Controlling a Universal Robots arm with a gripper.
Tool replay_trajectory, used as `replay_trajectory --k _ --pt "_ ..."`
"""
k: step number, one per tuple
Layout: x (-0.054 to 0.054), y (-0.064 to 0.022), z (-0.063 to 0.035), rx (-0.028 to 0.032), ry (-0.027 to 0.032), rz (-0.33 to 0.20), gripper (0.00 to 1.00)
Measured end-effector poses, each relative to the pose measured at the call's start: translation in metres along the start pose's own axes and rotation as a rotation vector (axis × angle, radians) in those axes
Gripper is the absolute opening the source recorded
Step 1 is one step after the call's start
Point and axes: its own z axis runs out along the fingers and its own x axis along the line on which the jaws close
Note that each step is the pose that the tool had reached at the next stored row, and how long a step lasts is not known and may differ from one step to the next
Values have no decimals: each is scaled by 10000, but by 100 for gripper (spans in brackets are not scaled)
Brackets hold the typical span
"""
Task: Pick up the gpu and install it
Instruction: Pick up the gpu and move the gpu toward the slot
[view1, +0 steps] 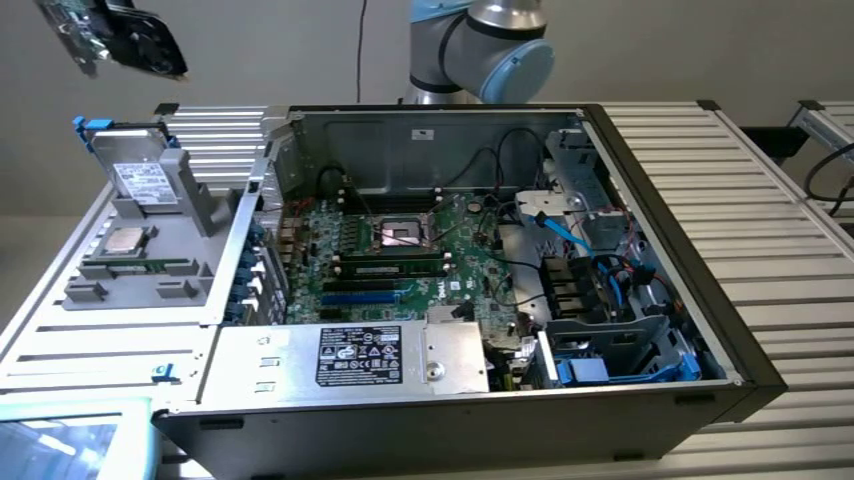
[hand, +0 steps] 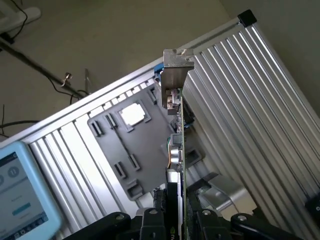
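Below the end effector (hand: 176, 216) a grey tray (hand: 117, 150) holding a CPU (hand: 134, 114) lies on the slatted counter (hand: 250, 100). A lit tablet (hand: 20, 200) sits near it. Right beside the tray stands an open case (view1: 387, 150) with motherboard (view1: 400, 270) and power supply (view1: 360, 355).

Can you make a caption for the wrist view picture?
The hand grips the gpu edge-on over the grey tray.

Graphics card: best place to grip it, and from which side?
Pinch the graphics card across its two flat faces along the long edge opposite the gold contacts, coming in from above. It is thin and flat, so the faces likely suit a parallel pinch; the gripper holds it so now, bracket pointing away.
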Motion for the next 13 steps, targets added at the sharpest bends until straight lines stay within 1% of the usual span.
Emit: replay_trajectory --k 13 --pt "0 0 0 -135 294 -2336 28"
